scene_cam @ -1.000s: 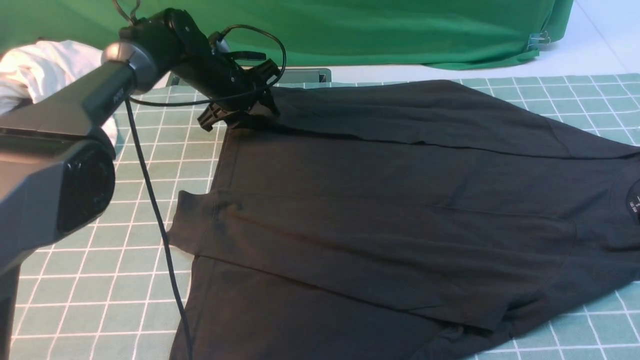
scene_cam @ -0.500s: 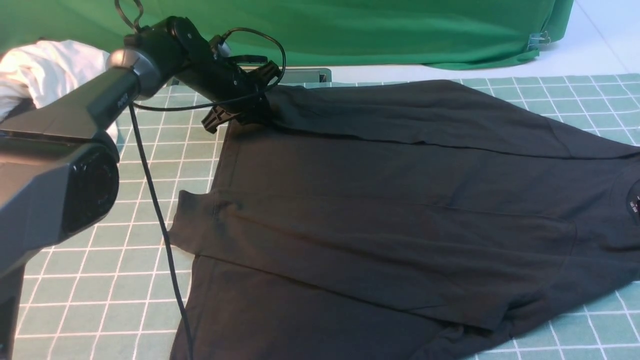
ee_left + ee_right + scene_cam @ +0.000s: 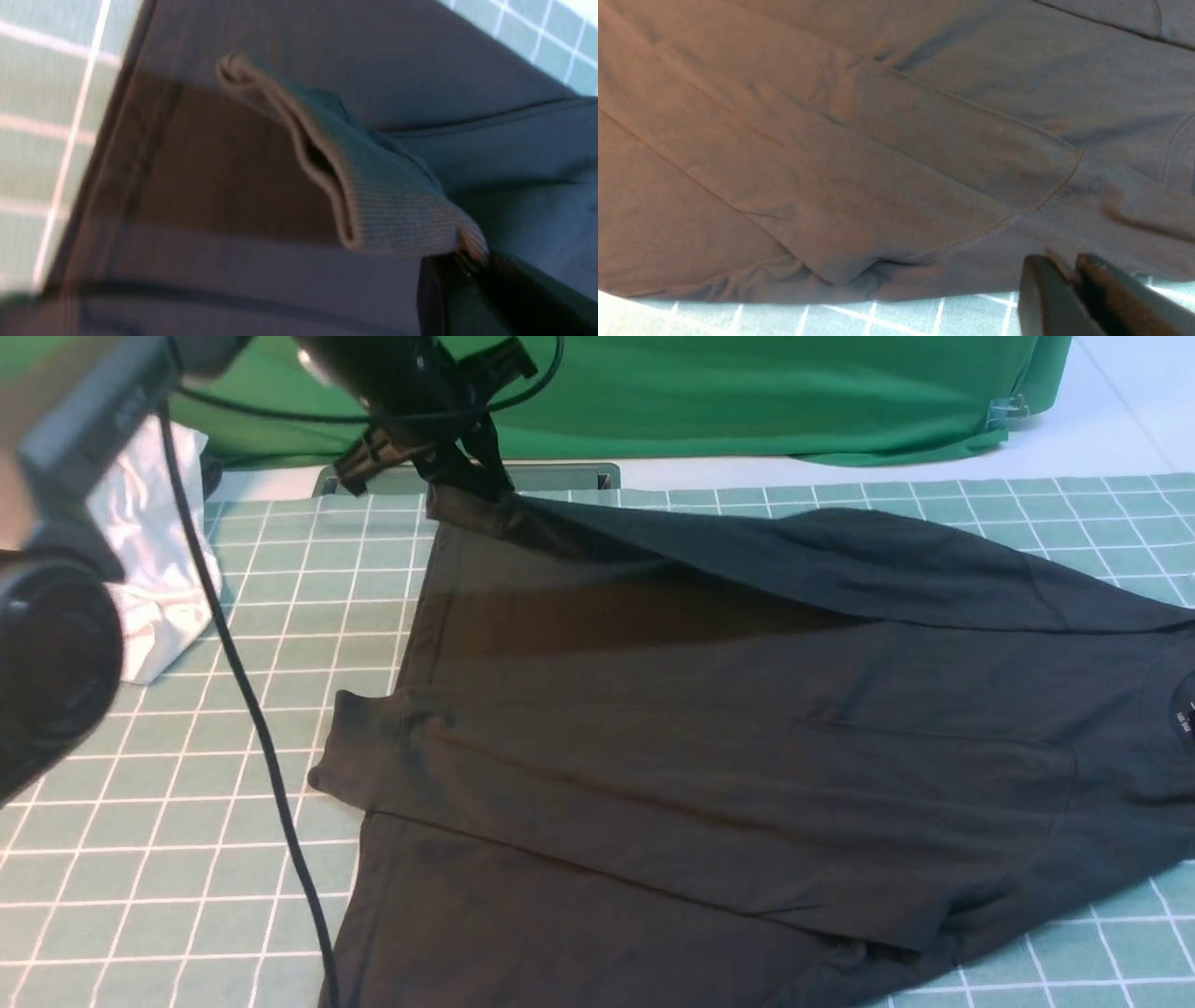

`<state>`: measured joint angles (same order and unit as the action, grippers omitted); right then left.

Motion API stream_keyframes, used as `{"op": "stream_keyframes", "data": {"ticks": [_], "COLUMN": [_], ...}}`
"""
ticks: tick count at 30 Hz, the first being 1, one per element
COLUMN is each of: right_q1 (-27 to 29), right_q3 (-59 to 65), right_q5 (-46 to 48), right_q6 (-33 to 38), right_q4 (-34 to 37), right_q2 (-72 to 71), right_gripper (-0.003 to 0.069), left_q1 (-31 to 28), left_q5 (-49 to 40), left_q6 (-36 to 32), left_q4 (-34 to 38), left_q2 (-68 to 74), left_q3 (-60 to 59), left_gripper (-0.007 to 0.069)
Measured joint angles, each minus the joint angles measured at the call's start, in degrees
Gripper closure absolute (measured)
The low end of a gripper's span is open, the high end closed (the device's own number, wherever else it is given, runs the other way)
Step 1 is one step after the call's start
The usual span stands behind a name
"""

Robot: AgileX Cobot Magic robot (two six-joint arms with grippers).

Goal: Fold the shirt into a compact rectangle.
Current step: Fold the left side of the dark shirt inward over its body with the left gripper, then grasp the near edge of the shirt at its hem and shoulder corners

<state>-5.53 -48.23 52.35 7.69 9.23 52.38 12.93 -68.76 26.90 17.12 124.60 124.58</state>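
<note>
The black shirt (image 3: 747,756) lies spread across the green grid mat (image 3: 140,821), its neck label (image 3: 1184,709) at the right edge of the front view. My left gripper (image 3: 471,476) is shut on the cuff of the shirt's far sleeve and holds it up off the mat, so the cloth slopes down from it. In the left wrist view the pinched cuff (image 3: 373,205) sticks out from the gripper (image 3: 467,259). The right gripper (image 3: 1066,266) is out of the front view. Its fingers stand close together above the shirt's (image 3: 878,140) near edge, with nothing between the tips.
A white garment (image 3: 159,569) lies at the mat's far left. A green backdrop cloth (image 3: 747,392) hangs behind, with a grey bracket (image 3: 560,476) at its foot. The left arm's black cable (image 3: 252,709) dangles over the mat beside the shirt.
The left gripper shut on the cuff of the shirt's far sleeve and rose with it. The sleeve's cuff end has come up off the shirt's body.
</note>
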Motion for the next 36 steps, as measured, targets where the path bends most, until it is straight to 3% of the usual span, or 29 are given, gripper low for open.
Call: {"op": "stream_keyframes", "data": {"ticks": [4,9,12,20,25,28,32,36], "right_q1": [0.0,0.0,0.0,0.0,0.0,0.0,0.0,0.0], "right_q3": [0.0,0.0,0.0,0.0,0.0,0.0,0.0,0.0], "right_q5": [0.0,0.1,0.1,0.1,0.3,0.7,0.6,0.1], "right_q6": [0.5,0.7,0.7,0.7,0.7,0.7,0.7,0.7], "right_q4": [0.0,0.0,0.0,0.0,0.0,0.0,0.0,0.0], "right_q2": [0.0,0.0,0.0,0.0,0.0,0.0,0.0,0.0], "right_gripper": [0.0554,0.0554,0.0554,0.0554,0.0554,0.0554,0.0554,0.0554], "left_q1": [3.8,8.5,9.9,9.9,9.9,9.9,9.9,9.9], "left_q5": [-0.1,0.0,7.4,18.3,16.7,12.6,12.4,13.3], "left_q6": [0.4,2.7,6.3,9.5,10.0,10.0,10.2,9.8], "left_q4": [-1.2,-10.4,-17.1,-18.2,-19.8,-22.2,-23.5,-21.3], "left_q2": [-7.7,-15.4,-18.5,-19.3,-21.0,-23.3,-25.2,-24.2], "left_q3": [-10.6,-29.6,-44.4,-55.5,-54.1,-51.0,-50.2,-50.1], "left_gripper": [0.0606,0.0606,0.0606,0.0585,0.0465,0.033,0.0211,0.0157]}}
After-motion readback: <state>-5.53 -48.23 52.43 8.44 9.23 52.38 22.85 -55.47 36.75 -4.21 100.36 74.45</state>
